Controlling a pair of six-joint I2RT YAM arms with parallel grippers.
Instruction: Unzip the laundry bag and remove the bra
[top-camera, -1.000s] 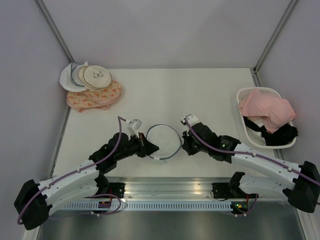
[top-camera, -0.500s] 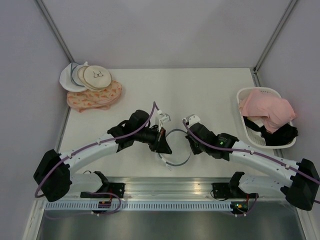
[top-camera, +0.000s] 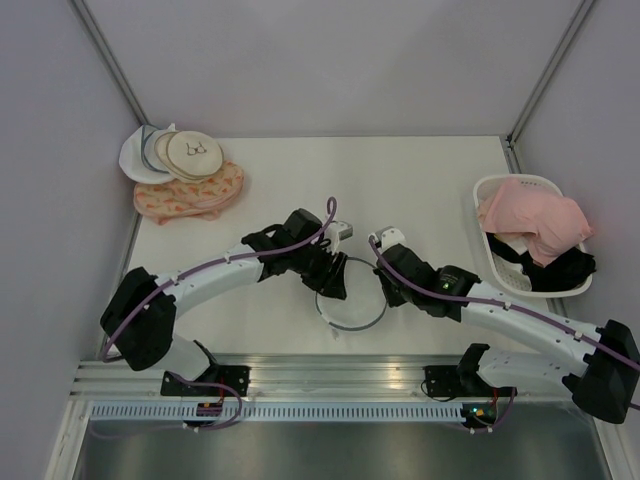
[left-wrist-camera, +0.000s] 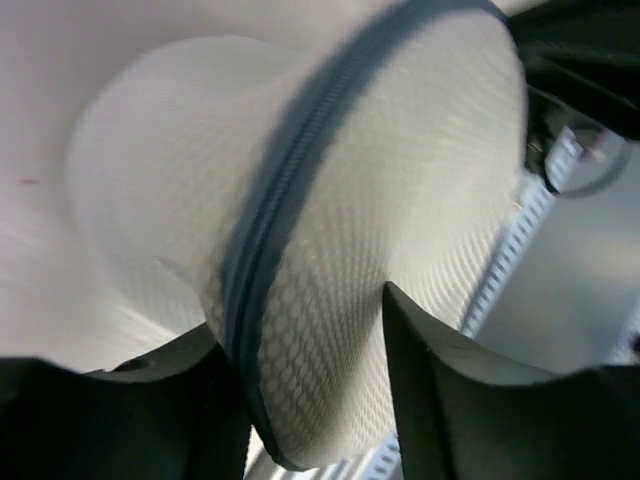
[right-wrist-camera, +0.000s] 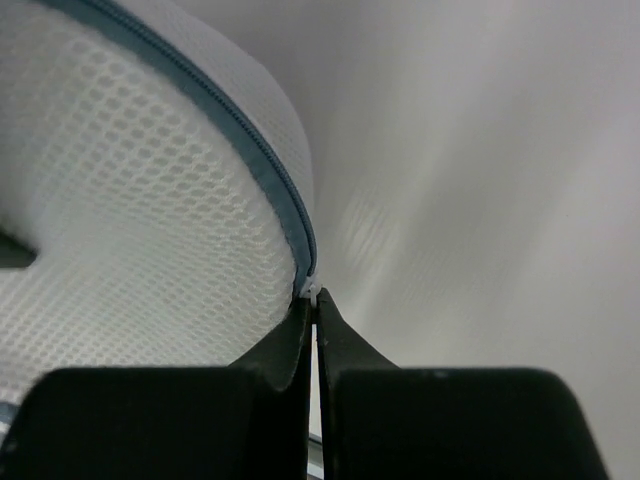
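The laundry bag (top-camera: 352, 306), a round white mesh pouch with a grey-blue zipper (right-wrist-camera: 268, 172) round its rim, lies near the table's front middle. My left gripper (top-camera: 337, 283) is over its far-left rim. In the left wrist view the jaws stand apart, and the bag's zippered edge (left-wrist-camera: 290, 180) rises between the fingers (left-wrist-camera: 440, 390). My right gripper (top-camera: 384, 291) is at the bag's right rim. In the right wrist view it is shut (right-wrist-camera: 315, 300) on the zippered rim. The bra is hidden.
A white basket (top-camera: 487, 190) at the right edge holds a pink garment (top-camera: 535, 225) and a black one (top-camera: 562, 270). Stacked cream and white discs (top-camera: 175, 152) and a pink patterned round bag (top-camera: 190, 196) lie at the back left. The metal rail (top-camera: 330, 378) runs along the front.
My left arm swung right, from the bag's left side to over its rim, and its jaws came apart. The bag slid right and nearer. The right gripper stayed shut at the rim.
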